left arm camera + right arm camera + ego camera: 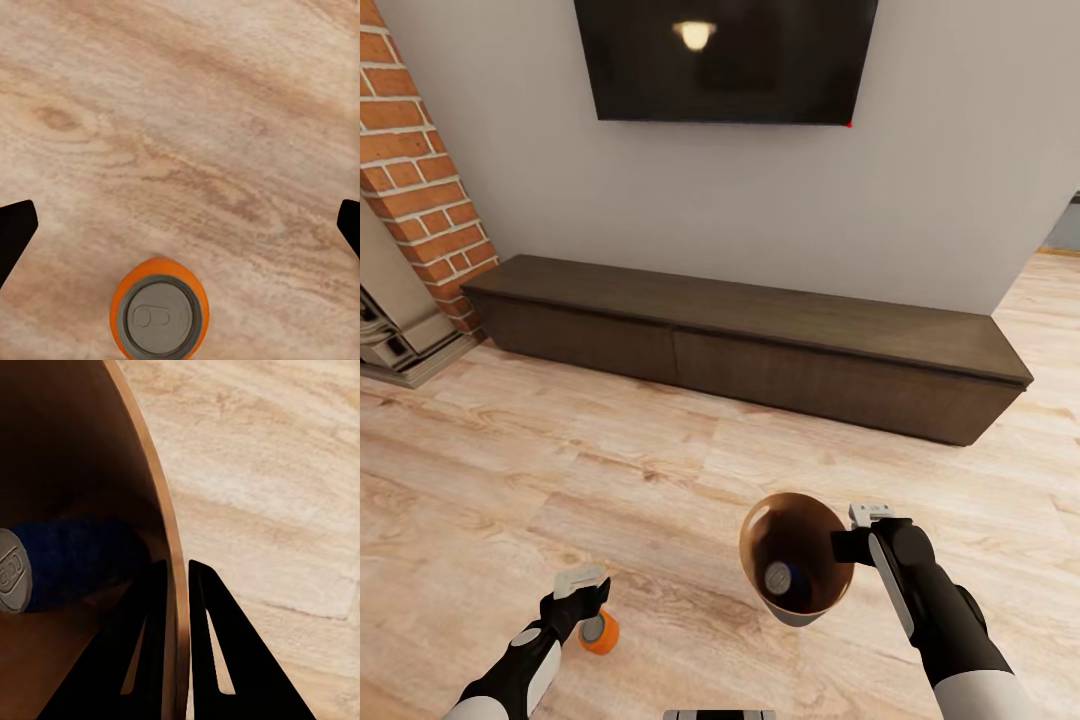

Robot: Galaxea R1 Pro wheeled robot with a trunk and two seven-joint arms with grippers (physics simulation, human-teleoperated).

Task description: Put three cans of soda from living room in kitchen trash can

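On wood-grain floor (660, 470), near left: orange can (600, 632), silvery top, under wide-open left end effector (582, 590). Right end effector (857, 545) clamps copper-rimmed tapered bin (797, 605); blue can (788, 580) inside.

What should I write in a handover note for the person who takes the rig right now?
Right gripper: shut on the trash can, one finger inside the rim and one outside, holding it off the wood floor.
Left gripper: open, fingers spread wide above the orange soda can, not gripping it.
Dark blue soda can: lying on its side inside the trash can.
Orange soda can: standing upright on the floor below the left gripper.
Done: one can is in the trash can.
Left: grasp the orange can and drop it in, find the third can, then bring the trash can to the kitchen.
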